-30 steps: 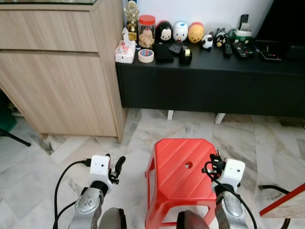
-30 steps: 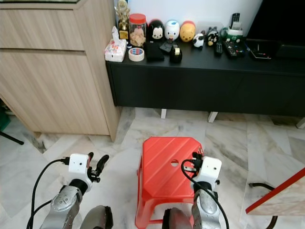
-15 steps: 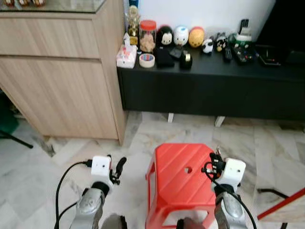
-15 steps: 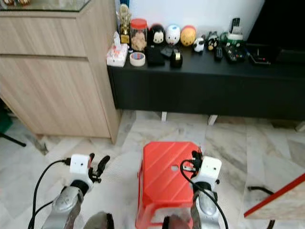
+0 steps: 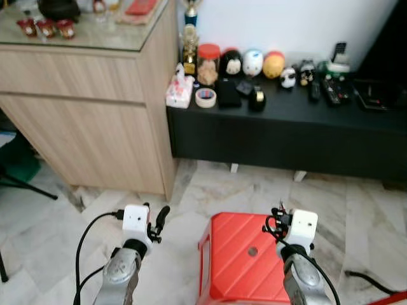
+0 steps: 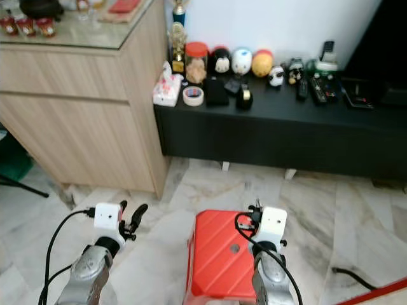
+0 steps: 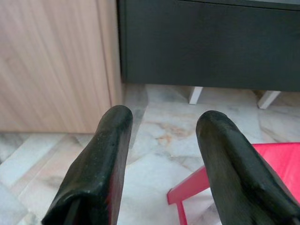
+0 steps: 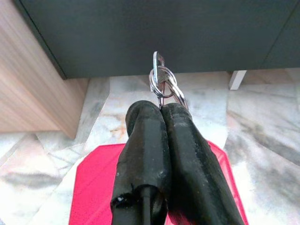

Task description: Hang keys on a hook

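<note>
A silver key ring with a key sticks out past the tips of my right gripper, which is shut on it. In the left eye view that gripper hovers over the far edge of a red stool, with the keys just ahead of it. My left gripper is open with nothing between its fingers. It is held low over the marble floor, left of the stool.
The red plastic stool stands right in front of me. Beyond it a low black console carries toys, a jar, a tape roll and remotes. A wooden cabinet with a glass top stands at the left. A black furniture leg stands on the floor at the right.
The camera has tilted up and shifted, so the cabinet's glass top has come into view and the stool sits lower. Both grippers have risen, the right still holding the keys.
</note>
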You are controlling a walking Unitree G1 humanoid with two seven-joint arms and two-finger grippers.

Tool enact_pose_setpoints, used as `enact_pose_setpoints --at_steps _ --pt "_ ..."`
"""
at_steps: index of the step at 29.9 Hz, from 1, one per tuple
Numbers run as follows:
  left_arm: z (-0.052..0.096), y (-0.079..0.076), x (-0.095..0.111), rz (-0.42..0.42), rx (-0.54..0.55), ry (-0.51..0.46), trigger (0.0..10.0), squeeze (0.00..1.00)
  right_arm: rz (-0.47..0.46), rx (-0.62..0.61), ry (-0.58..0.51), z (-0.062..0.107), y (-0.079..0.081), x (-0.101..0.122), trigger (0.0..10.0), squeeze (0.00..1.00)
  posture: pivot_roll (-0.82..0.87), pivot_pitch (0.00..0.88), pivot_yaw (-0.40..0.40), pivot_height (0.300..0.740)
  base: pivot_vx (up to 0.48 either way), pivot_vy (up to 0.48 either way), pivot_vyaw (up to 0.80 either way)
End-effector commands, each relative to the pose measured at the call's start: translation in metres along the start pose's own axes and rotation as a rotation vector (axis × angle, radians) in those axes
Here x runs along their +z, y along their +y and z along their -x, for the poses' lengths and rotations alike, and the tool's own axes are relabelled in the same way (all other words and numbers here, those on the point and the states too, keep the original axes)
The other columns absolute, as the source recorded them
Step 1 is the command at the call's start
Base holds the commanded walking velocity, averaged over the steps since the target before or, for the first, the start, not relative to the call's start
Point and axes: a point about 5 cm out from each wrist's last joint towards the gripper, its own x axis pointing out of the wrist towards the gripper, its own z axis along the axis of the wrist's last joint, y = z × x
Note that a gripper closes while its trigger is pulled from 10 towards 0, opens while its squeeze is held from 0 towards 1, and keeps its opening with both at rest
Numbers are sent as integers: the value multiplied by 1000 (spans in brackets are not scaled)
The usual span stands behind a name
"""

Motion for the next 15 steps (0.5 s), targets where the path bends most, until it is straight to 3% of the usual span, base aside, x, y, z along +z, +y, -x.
enact_pose_setpoints --at_steps 1,15 --pt "4 -2 -8 0 -8 30 10000 0 -34 -38 39 5 -6 -9 10000 0 16 50 -76 740 0 0 0" --pt "4 -4 -6 27 -23 9 10000 0 -50 -43 55 2 -4 -5 10000 0 20 58 -76 740 0 0 0"
